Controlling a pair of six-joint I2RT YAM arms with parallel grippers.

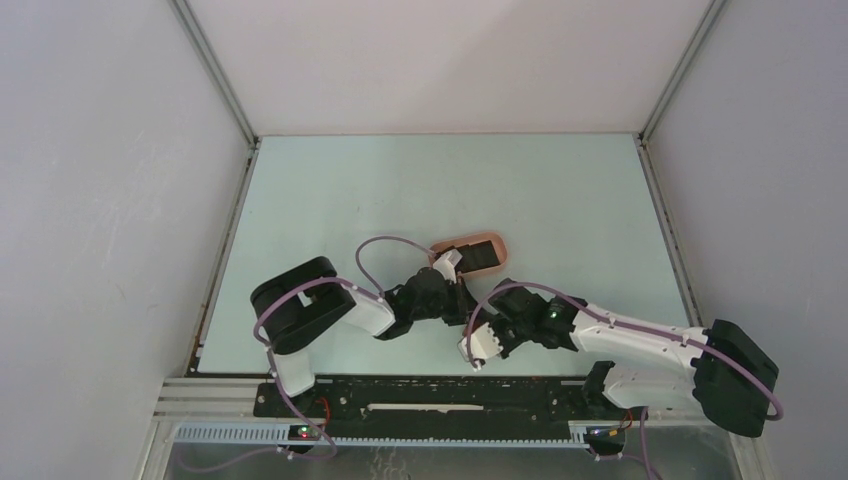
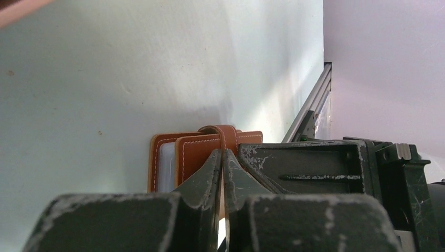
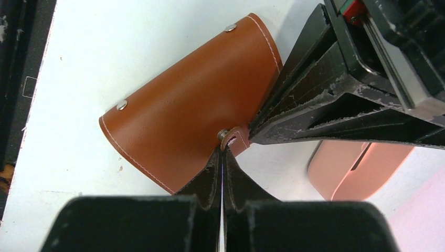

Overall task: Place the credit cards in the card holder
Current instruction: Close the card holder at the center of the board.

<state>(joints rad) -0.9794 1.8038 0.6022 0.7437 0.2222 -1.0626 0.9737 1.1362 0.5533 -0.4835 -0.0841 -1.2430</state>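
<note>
The card holder (image 3: 183,105), a reddish-brown leather wallet, lies folded on the pale table near the front middle. In the left wrist view the card holder (image 2: 197,152) shows its grey pockets at the edge. My left gripper (image 2: 223,152) is shut on its snap tab (image 2: 225,132). It enters the right wrist view as the left gripper (image 3: 253,134), its tips at the tab. My right gripper (image 3: 222,149) is shut on the end of the snap tab, and its tips touch the wallet's cover at the metal stud (image 3: 222,134). Dark credit cards (image 1: 478,258) lie in the pink tray.
The pink oval tray (image 1: 497,243) sits just behind the two grippers, and the pink tray (image 3: 341,170) is close behind the wallet. Grey walls enclose the table on three sides. The arms' base rail (image 1: 430,395) runs along the near edge.
</note>
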